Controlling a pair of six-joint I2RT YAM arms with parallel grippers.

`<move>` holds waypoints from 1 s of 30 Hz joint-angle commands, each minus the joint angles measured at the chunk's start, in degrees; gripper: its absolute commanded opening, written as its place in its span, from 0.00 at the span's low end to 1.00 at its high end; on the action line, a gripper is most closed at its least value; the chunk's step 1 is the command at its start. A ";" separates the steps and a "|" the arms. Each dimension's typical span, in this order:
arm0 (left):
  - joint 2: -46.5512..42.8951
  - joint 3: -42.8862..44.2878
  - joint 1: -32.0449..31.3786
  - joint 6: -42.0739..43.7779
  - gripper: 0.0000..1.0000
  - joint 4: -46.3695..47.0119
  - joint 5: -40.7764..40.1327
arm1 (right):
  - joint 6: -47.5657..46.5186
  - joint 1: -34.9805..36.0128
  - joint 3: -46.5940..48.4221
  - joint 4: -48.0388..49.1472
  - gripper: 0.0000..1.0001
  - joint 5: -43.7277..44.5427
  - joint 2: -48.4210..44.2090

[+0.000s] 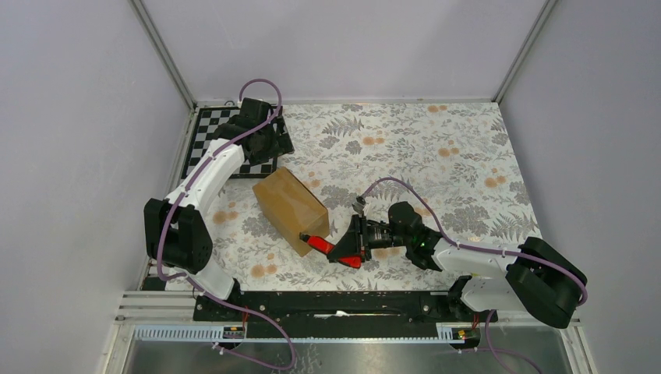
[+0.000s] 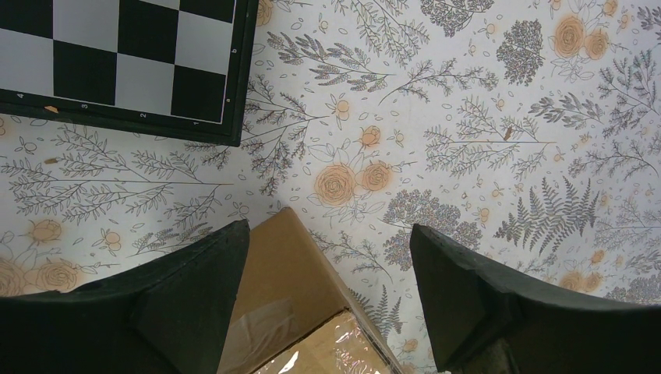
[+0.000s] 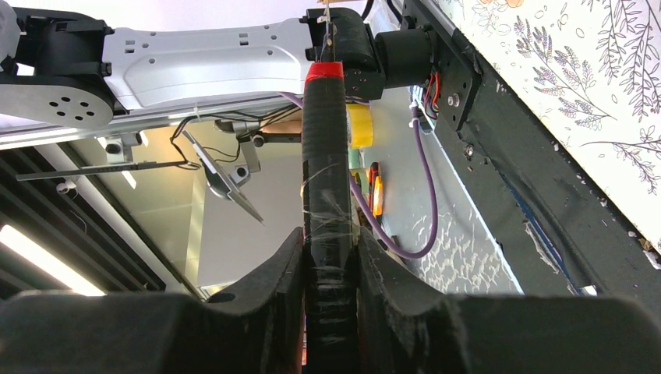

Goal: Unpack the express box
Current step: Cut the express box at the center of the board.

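Right wrist shows right jaws pinching the cutter (image 3: 326, 195); only top external shows it at the express box (image 1: 290, 209); left jaws spread.

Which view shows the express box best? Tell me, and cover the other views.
Top external: the whole express box shows there, lying at an angle. The left wrist view catches only one taped corner. The right wrist view shows none of it.
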 commanded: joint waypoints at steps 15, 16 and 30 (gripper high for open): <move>0.36 11.04 -0.44 2.59 0.85 0.81 -5.07 | 0.76 -0.60 0.80 -1.82 0.00 2.76 0.48; 0.46 11.70 -0.93 2.62 0.85 0.83 -4.82 | 0.74 -0.60 0.92 -2.02 0.00 2.79 0.48; 7.19 15.08 -9.93 3.59 0.74 -0.02 -15.21 | 0.74 -0.60 1.45 -3.61 0.00 4.18 0.20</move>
